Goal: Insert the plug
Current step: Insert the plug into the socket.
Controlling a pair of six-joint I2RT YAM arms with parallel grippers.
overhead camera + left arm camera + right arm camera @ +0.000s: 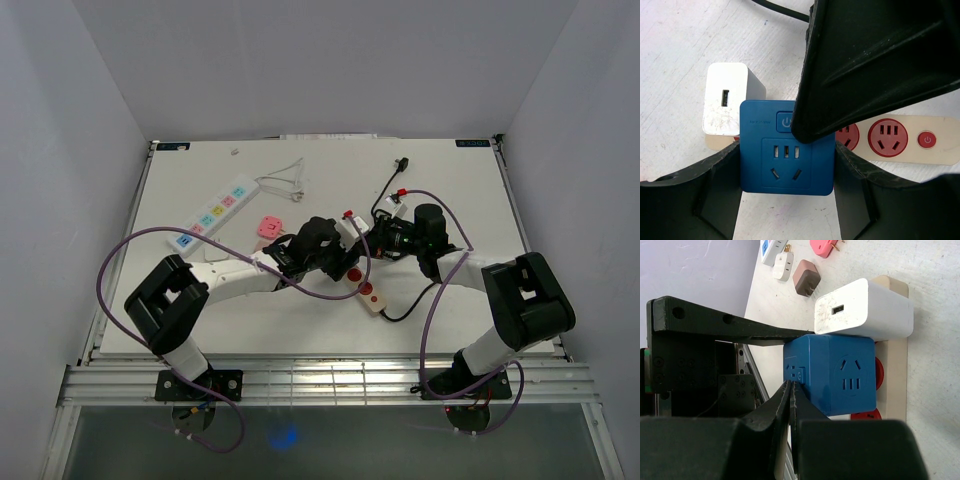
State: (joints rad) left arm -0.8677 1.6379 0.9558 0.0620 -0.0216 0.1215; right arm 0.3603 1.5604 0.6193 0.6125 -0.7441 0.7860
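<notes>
The blue cube adapter (785, 165) sits on the beige power strip (910, 140), right against the white USB charger (727, 105) plugged in there. The left jaws grip the cube, one finger on each side face. The right jaws are closed, tips touching its button face. The right wrist view shows a brown adapter (806, 277) beyond the strip. The left wrist view shows the strip's red switch (927, 139).

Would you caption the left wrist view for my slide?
Left gripper holds a blue cube adapter over the beige power strip.
</notes>
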